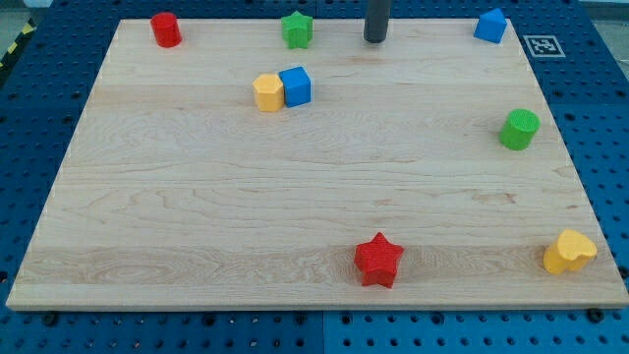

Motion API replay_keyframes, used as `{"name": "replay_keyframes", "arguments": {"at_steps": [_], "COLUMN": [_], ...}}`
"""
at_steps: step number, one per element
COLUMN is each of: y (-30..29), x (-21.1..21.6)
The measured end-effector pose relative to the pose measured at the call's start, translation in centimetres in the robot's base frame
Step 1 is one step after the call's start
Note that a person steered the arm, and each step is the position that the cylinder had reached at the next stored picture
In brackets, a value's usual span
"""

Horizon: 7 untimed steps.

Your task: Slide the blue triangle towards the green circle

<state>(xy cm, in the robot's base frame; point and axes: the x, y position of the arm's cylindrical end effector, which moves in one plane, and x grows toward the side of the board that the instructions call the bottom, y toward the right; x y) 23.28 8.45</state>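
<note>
Tip point(375, 39) of my dark rod, holds nothing | wood-grain board point(197, 197) top edge | blue triangle point(490, 26) to view's right, apart | green circle point(519, 129) below triangle, cylindrical

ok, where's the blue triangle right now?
The blue triangle sits at the board's top right corner in the camera view, right of my tip and above the green circle.

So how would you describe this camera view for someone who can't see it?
A dark rod's tip rests near the top edge of a wooden board, between a green star and the blue triangle. The green circle sits lower at the right; the other blocks lie scattered.
</note>
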Motion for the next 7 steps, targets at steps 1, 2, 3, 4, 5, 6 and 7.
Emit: {"name": "replay_keyframes", "arguments": {"at_steps": [1,2,3,4,5,6,7], "y": [0.0,0.0,0.0,0.0,0.0,1.6,3.2], "x": [0.2,0.7,1.0,1.1,1.1,2.5,3.2]}}
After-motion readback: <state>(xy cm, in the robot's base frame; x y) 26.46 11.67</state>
